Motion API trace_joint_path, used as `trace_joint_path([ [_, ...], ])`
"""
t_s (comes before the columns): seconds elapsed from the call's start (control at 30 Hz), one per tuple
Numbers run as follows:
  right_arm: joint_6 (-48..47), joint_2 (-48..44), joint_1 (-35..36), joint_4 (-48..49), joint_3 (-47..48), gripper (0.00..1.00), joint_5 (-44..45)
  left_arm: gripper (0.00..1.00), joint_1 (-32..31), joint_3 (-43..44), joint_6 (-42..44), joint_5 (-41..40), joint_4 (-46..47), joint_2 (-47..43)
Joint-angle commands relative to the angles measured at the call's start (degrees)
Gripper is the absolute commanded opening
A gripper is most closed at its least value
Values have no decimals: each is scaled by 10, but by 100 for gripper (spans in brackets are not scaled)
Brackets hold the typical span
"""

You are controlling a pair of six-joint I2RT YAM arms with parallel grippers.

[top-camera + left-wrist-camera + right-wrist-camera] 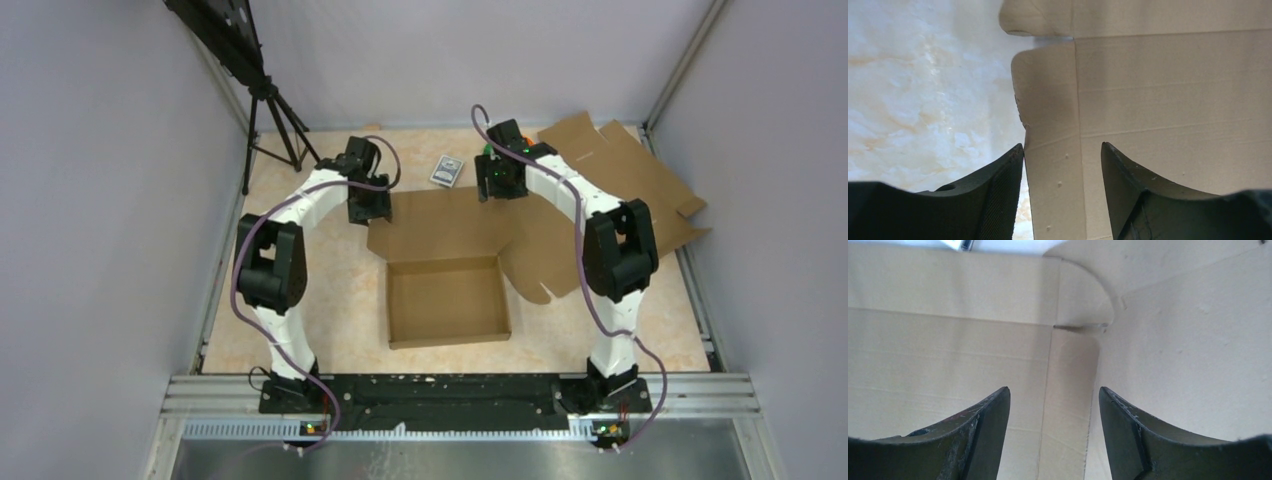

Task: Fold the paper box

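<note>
Your paper box (447, 300) is matt brown cardboard, faintly ribbed. The counter (330, 300) beneath has a smooth, marble-patterned cream finish. On the left gripper (1062, 145) you see matt black jaws, finely gridded inside.

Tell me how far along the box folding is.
Done: the paper box has its tray formed, with walls standing around the base. In hand: the left gripper and right gripper, both open, sit over the far corners of the lid panel, gripping nothing. Left: the lid lies flat behind the tray; it has to be folded over and its flaps tucked in.
</note>
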Motion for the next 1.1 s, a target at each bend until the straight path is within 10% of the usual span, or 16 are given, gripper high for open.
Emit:
trace_joint_path([
  [0.0,-6,-10,-32,-4,40,65,-12,58,13,35,13,16,3,-4],
  [0.3,6,33,-56,-1,36,64,-94,42,13,36,12,39,8,11],
  [0.57,8,45,-56,4,30,60,-119,69,38,15,7,22,4,-9],
  [1.07,15,37,-56,20,22,22,-157,58,92,-57,-14,185,72,-24],
])
